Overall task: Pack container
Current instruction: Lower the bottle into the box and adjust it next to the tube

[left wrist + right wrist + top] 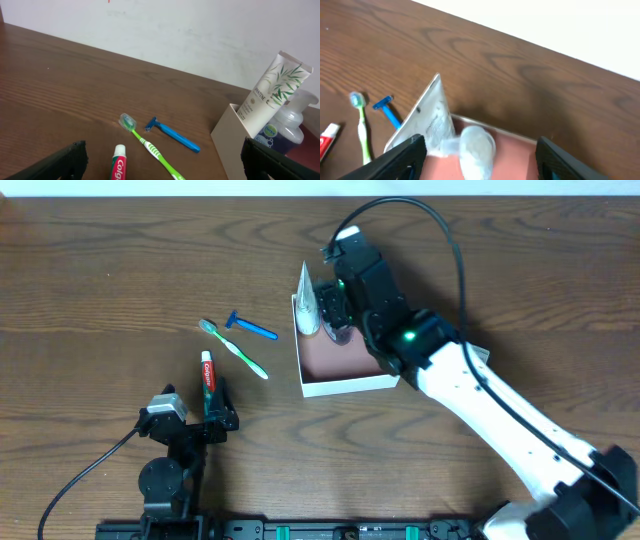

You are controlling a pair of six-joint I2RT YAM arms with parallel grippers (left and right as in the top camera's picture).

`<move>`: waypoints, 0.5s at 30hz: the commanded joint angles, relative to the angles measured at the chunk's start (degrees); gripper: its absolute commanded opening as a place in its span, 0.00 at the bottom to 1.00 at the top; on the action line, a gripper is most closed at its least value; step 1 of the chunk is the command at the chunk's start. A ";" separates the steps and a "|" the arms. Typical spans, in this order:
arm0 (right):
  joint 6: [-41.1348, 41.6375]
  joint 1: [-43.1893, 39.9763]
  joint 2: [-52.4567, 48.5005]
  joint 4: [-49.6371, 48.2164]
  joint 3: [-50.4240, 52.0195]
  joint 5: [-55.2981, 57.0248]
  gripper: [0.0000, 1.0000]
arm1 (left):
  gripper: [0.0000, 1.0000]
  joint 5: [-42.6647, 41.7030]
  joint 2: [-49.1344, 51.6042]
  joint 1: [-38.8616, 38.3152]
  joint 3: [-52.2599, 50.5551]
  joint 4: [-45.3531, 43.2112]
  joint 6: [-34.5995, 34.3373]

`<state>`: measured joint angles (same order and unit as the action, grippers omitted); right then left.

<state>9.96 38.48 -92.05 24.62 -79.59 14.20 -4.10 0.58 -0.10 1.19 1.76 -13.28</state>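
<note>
The container (345, 385), a shallow white-walled box with a reddish-brown floor (515, 155), sits at table centre. A white Pantene tube (307, 300) leans on its left wall, also in the left wrist view (272, 92) and right wrist view (427, 122). A clear pump bottle (335, 330) (477, 150) (290, 125) stands inside beside it. My right gripper (480, 160) is open over the container, jaws either side of the bottle. My left gripper (162, 165) is open and empty near the Colgate toothpaste (208, 380) (119, 165). A green toothbrush (235, 348) (150, 147) and blue razor (250, 327) (172, 135) lie left of the container.
The wooden table (120, 270) runs out of view to the left and right. A black cable (450, 240) loops over the right arm, and another (80, 480) trails from the left arm at the front left. A pale wall (175, 25) stands behind the table.
</note>
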 commanded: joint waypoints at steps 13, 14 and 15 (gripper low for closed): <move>14.51 -2.54 -4.68 12.39 2.19 -0.04 0.17 | 0.98 -0.42 -0.31 0.13 -0.96 2.03 0.72; 14.78 -2.54 -5.05 11.54 2.78 -0.02 0.17 | 0.98 -0.42 -0.31 0.13 -0.96 2.03 0.72; 14.91 -2.54 -5.33 10.67 3.34 -0.04 0.17 | 0.98 -0.42 -0.31 0.13 -0.96 2.03 0.72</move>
<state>22.20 36.16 -96.12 36.32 -77.78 13.89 -4.08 0.60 -0.10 1.19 1.76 -13.26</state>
